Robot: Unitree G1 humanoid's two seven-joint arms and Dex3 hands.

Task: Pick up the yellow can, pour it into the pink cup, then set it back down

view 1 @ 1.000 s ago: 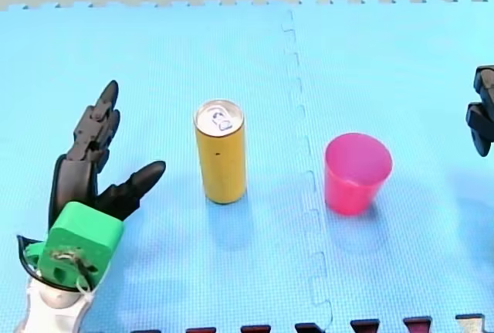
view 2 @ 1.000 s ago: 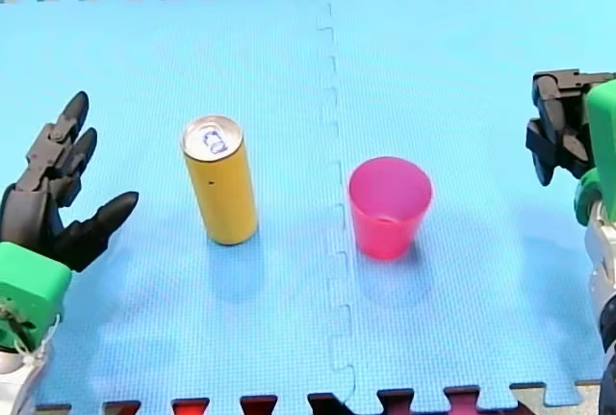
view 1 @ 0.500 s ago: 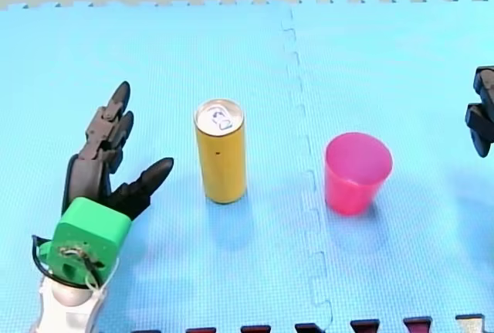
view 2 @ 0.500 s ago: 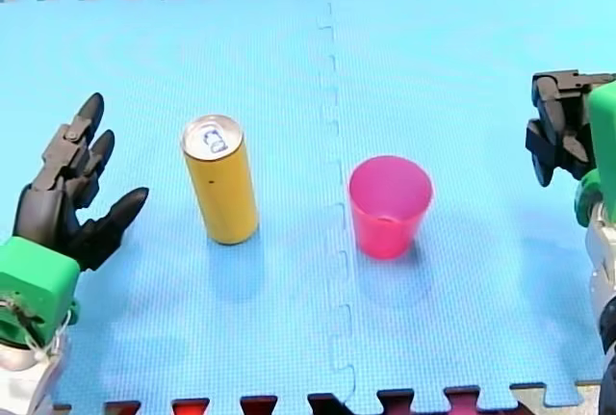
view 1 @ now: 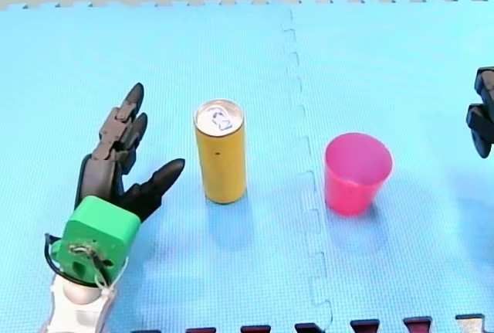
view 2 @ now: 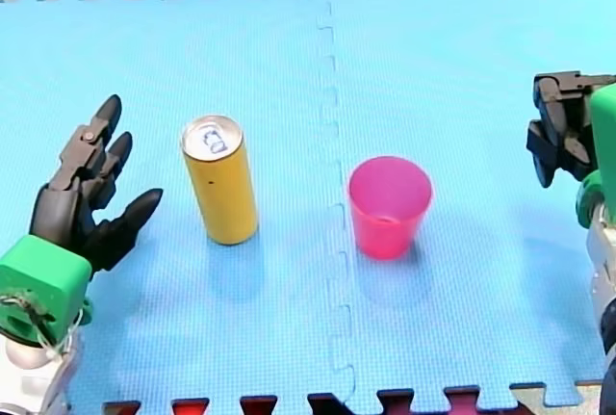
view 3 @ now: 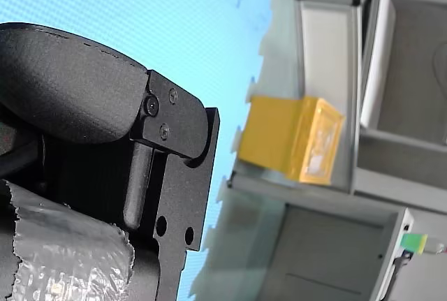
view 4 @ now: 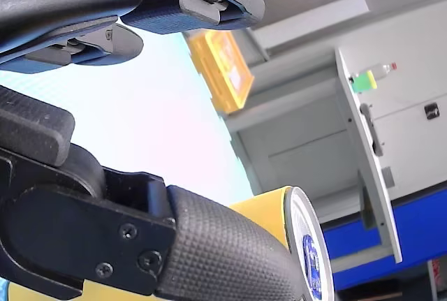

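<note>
The left hand holds nothing, uncurled, with the can upright just beside it and the cup beyond. A skewed reach could clip the can (tall, narrow) and topple it. The right hand, curled and empty, hangs well past the cup.

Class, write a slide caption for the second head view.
Open left hand left of upright yellow can, pink cup to its right, shut right hand at right edge of blue mat.
</note>
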